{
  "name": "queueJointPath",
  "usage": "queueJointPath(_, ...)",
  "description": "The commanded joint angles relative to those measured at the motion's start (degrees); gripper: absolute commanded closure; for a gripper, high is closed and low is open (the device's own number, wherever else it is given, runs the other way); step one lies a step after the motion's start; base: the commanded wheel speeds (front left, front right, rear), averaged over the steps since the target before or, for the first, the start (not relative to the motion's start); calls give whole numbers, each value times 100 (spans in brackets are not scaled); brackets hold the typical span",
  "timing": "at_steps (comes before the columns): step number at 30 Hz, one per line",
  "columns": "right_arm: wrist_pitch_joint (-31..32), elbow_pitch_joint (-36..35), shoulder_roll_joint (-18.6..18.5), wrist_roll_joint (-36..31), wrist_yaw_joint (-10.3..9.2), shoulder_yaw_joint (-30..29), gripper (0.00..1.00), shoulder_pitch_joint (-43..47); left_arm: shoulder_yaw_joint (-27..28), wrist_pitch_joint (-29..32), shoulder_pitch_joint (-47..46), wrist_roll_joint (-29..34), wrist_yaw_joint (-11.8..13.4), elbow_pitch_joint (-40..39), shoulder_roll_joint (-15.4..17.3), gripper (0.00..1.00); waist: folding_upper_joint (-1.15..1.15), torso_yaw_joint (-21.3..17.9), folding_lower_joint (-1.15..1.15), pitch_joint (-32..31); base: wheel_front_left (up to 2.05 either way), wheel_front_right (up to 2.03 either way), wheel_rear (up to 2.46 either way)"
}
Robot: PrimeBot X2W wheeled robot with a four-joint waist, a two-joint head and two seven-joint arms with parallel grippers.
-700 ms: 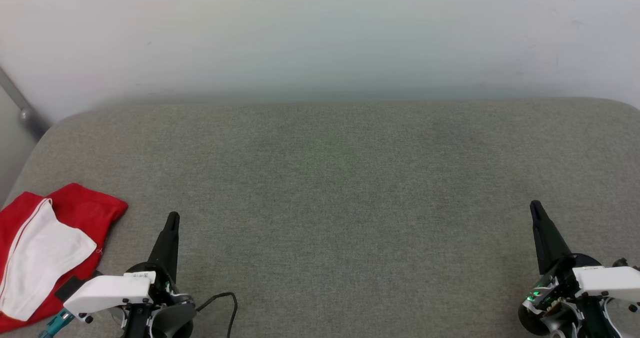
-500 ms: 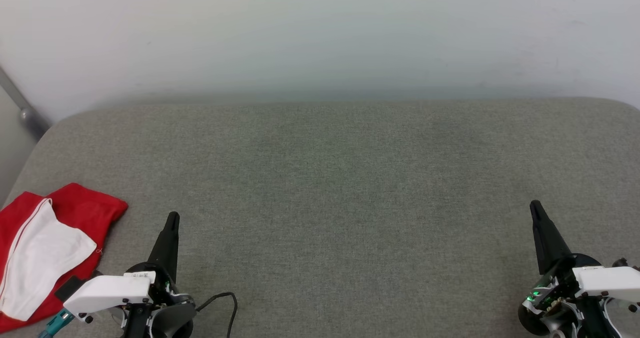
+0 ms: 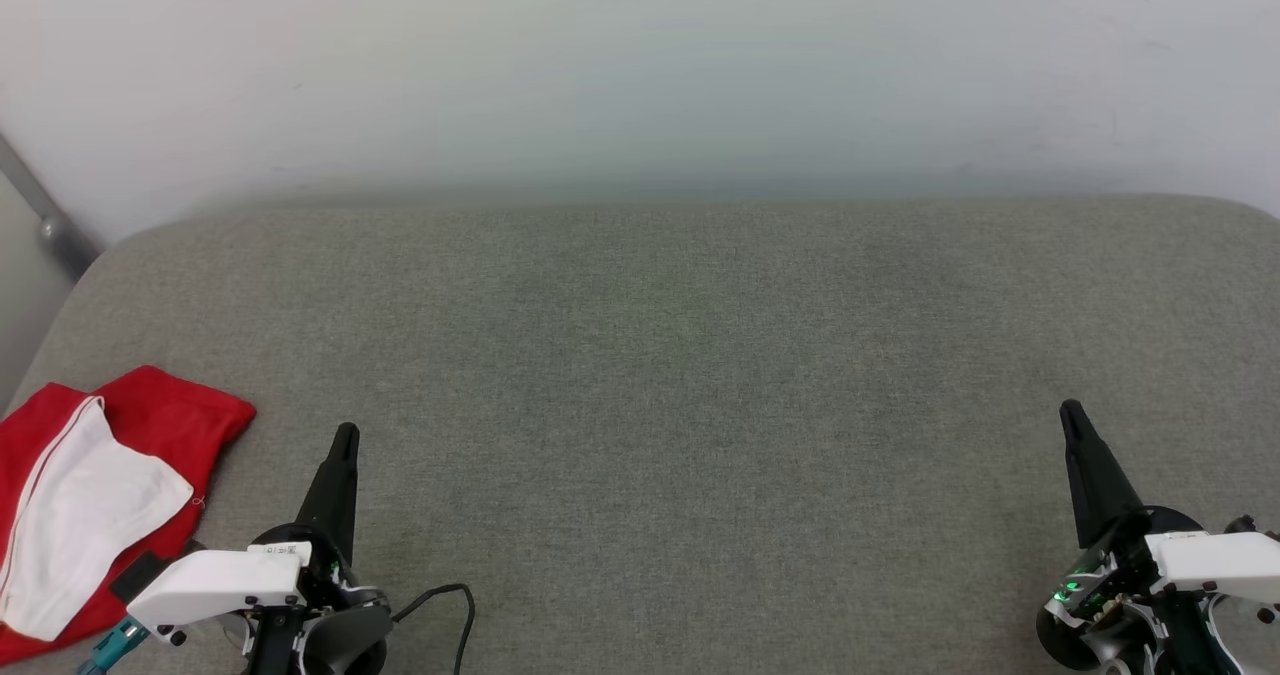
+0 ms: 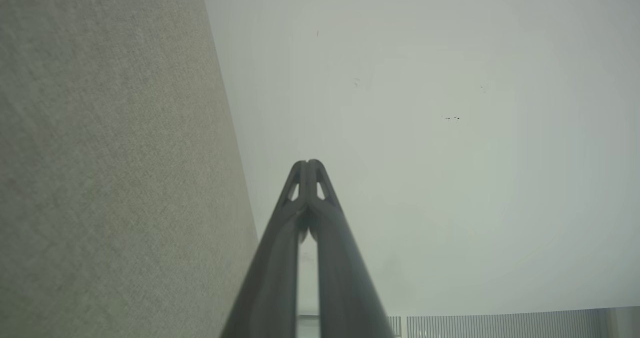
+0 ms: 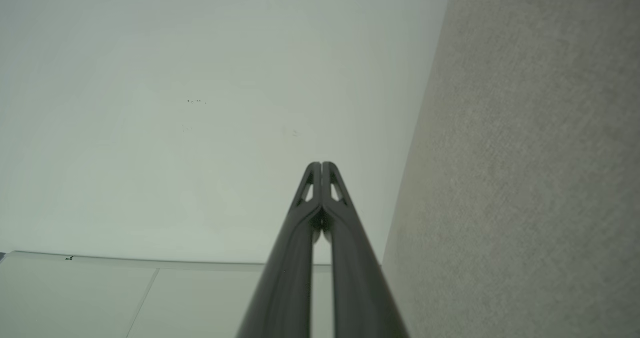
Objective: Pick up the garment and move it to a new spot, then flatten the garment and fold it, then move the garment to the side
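Note:
The garment [image 3: 150, 425], red with a white sleeve on top, lies folded at the left edge of the grey padded surface [image 3: 660, 355] in the head view. My left gripper [image 3: 345, 437] is shut and empty, just right of the garment and apart from it. My right gripper [image 3: 1070, 415] is shut and empty at the lower right, far from the garment. In the left wrist view the left gripper [image 4: 308, 163] has its fingertips pressed together against the pale wall. The right gripper [image 5: 321, 165] looks the same in the right wrist view.
A pale wall [image 3: 640, 65] rises behind the padded surface. A grey metal bar [image 3: 40, 210] slants at the far left. A black cable [image 3: 450, 605] loops beside my left wrist. The surface's rounded left edge runs close to the garment.

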Motion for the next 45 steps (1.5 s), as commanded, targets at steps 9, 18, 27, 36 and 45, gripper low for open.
queueJointPath(9, 4, 6, -9, 21, -2, -2, 100, -69, 7, 22, 45, -13, -28, -19, -4, 100, 0, 0, 0, 0, 0, 0, 0)
queueJointPath(18, -34, 41, 6, -11, -1, 26, 0, 77, -69, -35, 47, -9, 9, 68, -8, 0, 0, -1, 0, 1, 0, 0, 0)
queueJointPath(27, -269, -69, -17, -141, -1, 180, 0, 149, -366, -301, 59, 18, 7, -123, -6, 0, 0, 1, 0, -4, 0, 0, 0)
queueJointPath(36, -537, -156, -159, -621, -1, 406, 0, 150, -618, -557, 74, 514, 4, -291, 47, 0, 0, 13, 0, -16, 0, 0, 0)
queueJointPath(45, -767, -239, -360, -2382, -1, 520, 0, 115, -684, -769, 115, 2350, 2, -409, 47, 0, 0, 31, 0, -41, 0, 0, 0)
